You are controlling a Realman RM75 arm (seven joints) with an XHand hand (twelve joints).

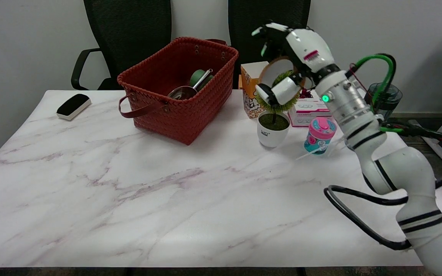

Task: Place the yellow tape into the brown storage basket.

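Marble top: white table (136, 199) veined in purple-grey, bare across its near half.
Right arm: white with black bands, rising from the lower right corner, cable looped beside it.
Cup: small pink-and-teal cup (319, 136), pink lid, standing just left of the arm.
Plant: white pot (271, 130) with a round green topiary, partly behind the hand's lower fingers.
Right hand (292, 65): raised in the air above the plant, fingers wrapped around the yellow tape (272, 73), a tan-rimmed roll showing a pale flat face toward the camera; held clear of the table, right of the basket.
Boxes: orange patterned carton (251, 90) and a flat white-pink box (309, 111) behind the plant.
Basket: brown storage basket (178, 88), woven, strap handle; a metal ladle and something green inside.
Far left: black-and-white eraser (73, 106) near the edge.
Beyond: two black chairs at the wall.
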